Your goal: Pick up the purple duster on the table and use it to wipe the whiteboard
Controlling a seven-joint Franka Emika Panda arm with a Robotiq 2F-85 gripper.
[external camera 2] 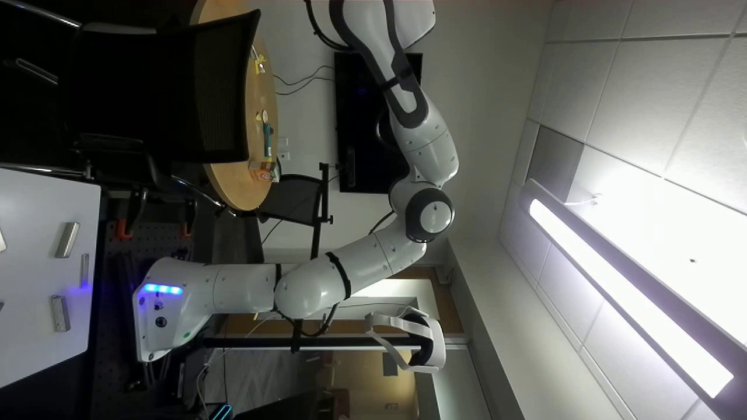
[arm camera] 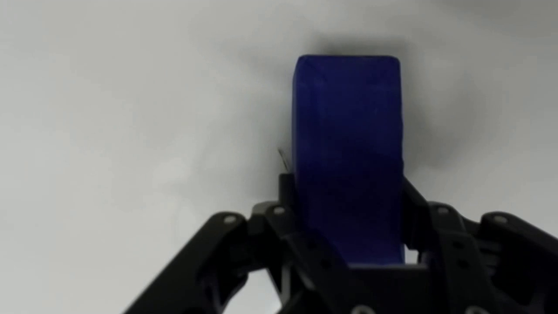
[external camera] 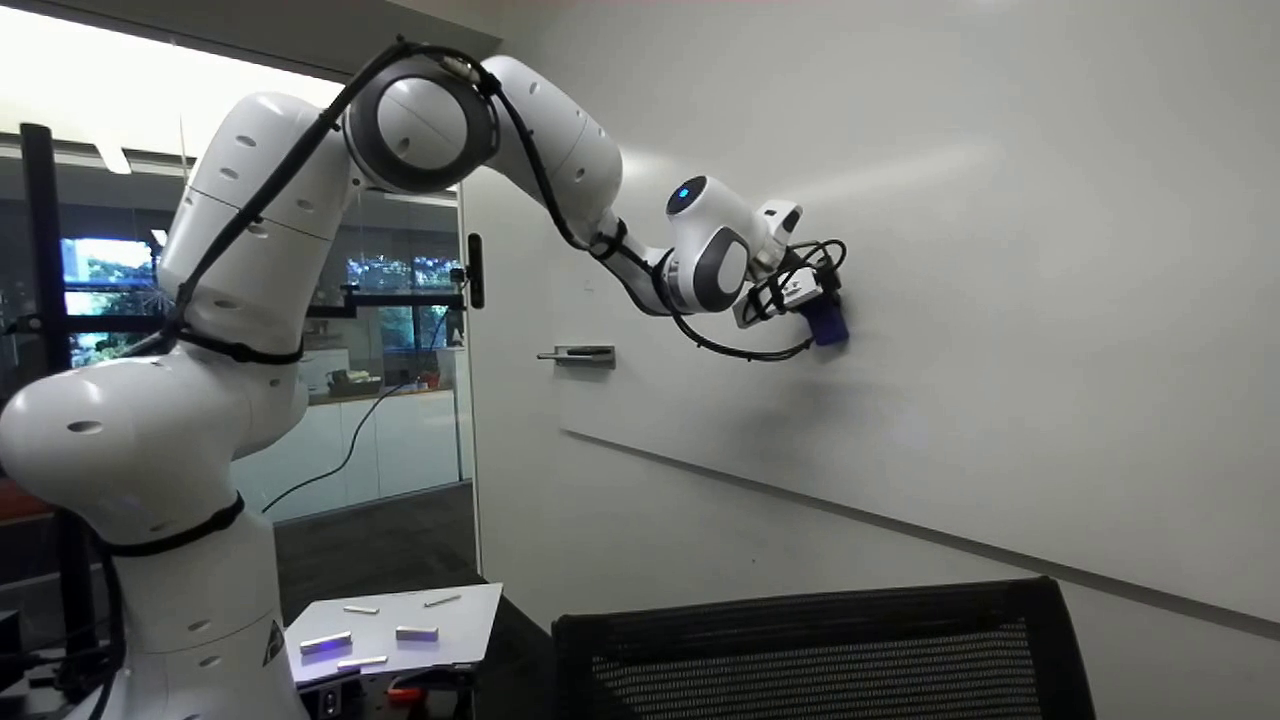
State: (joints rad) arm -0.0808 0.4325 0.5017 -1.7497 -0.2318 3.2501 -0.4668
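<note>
- So the black two-fingered gripper [arm camera: 348,196] is clamped on the dark bluish-purple rectangular duster [arm camera: 348,117], with one finger against each long side.
- The duster stands right at the glossy white wall-sized whiteboard [external camera: 1040,340], above the thin dark line [external camera: 800,494] that slants along its lower part; I cannot tell whether its far face touches.
- Just beside the duster's left edge in the wrist view, a short thin dark mark [arm camera: 283,159] shows against the white.
- Behind the gripper, the jointed white robot arm [external camera: 575,130], strapped with a black cable [external camera: 285,167], arches up and over; it appears in both exterior views, and a strip of blue light [external camera 2: 163,289] glows on its base [external camera 2: 181,315].
- Well apart from the gripper, a small grey fitting [external camera: 590,359] sits on the white surface in an exterior view.
- Below, silvery bar-shaped pieces [external camera: 417,633] lie apart from one another on a flat white tabletop [external camera: 465,612].
- Near that tabletop stands a black mesh-backed chair [external camera: 830,665].
- Farther out, in an exterior view, are a curved light-wood table [external camera 2: 239,189], a black flat screen [external camera 2: 365,116], a long bright ceiling lamp [external camera 2: 630,297] and a white headset [external camera 2: 437,344].
</note>
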